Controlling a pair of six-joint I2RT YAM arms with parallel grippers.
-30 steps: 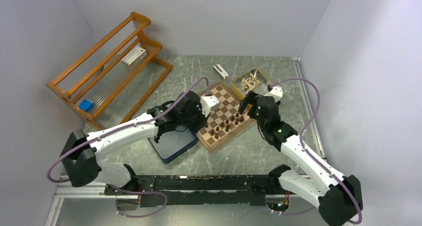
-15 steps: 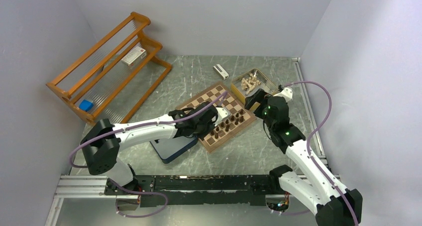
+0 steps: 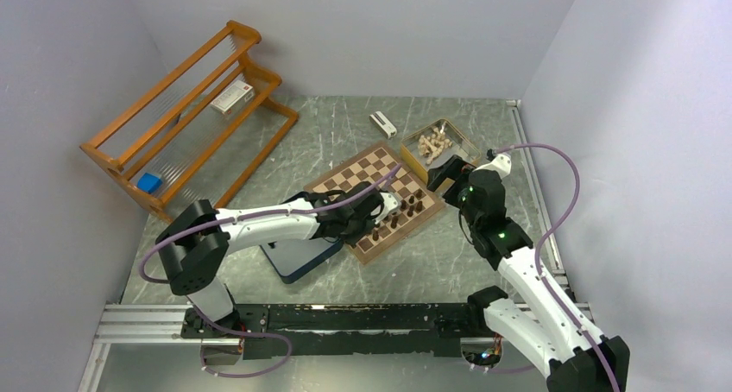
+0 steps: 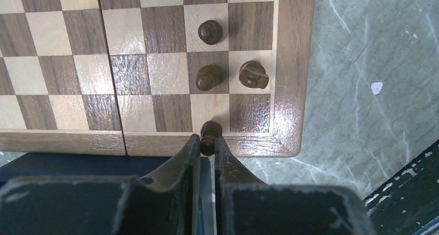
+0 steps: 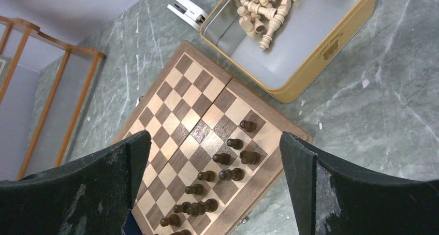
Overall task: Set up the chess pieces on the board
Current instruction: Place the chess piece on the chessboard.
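Now left gripper (image 4: 207, 142) is clamping a dark pawn (image 4: 210, 131) at the board (image 4: 288, 64) edge; right gripper (image 5: 215, 139) is hovering, jaws wide apart.

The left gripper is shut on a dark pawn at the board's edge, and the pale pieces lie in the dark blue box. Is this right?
One part is wrong: the pale pieces lie in the yellow metal tin beside the board, as the right wrist view shows. The rest holds: the left gripper is shut on a dark pawn at the board's edge.
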